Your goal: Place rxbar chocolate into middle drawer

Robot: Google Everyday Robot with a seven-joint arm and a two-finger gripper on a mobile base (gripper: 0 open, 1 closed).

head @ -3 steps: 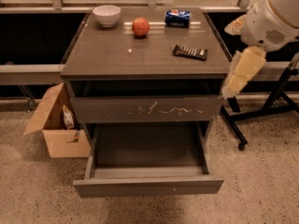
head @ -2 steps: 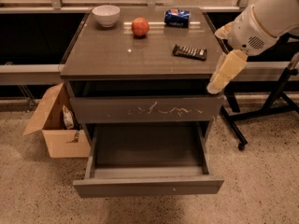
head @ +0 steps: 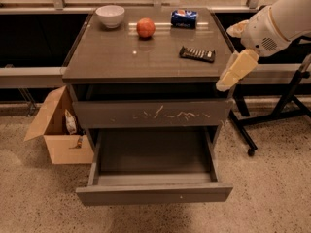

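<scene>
- The scene is a dark grey cabinet with a flat, slightly shiny top [head: 121, 57], standing on a speckled beige floor [head: 272, 188], in front of a low window ledge.
- On the top, at the back, there are a white bowl [head: 110, 15], a red round fruit [head: 145, 27] and a blue soda can [head: 184, 18] lying on its side.
- An open cardboard box [head: 53, 125] stands on the floor left of the cabinet, and a black stand with wheels [head: 286, 101] is on the right.
- The upper drawer front [head: 153, 113], with white scratch marks, is closed. Below it the middle drawer [head: 153, 193] is pulled far out, and its inside shows only the bare grey bottom.
- The rxbar chocolate [head: 197, 54] lies flat on the top, in the right part, nearer to the front than the can. Its long axis runs almost left to right, the right end turned a little toward the front edge.
- The white arm [head: 279, 21] comes in from the upper right corner and bends downward at the wrist.
- The gripper [head: 226, 81] is cream coloured and points down and to the left. It hangs at the right front corner of the cabinet, near the bar but apart from it.
- The gripper is open. It has no hold of the bar.
</scene>
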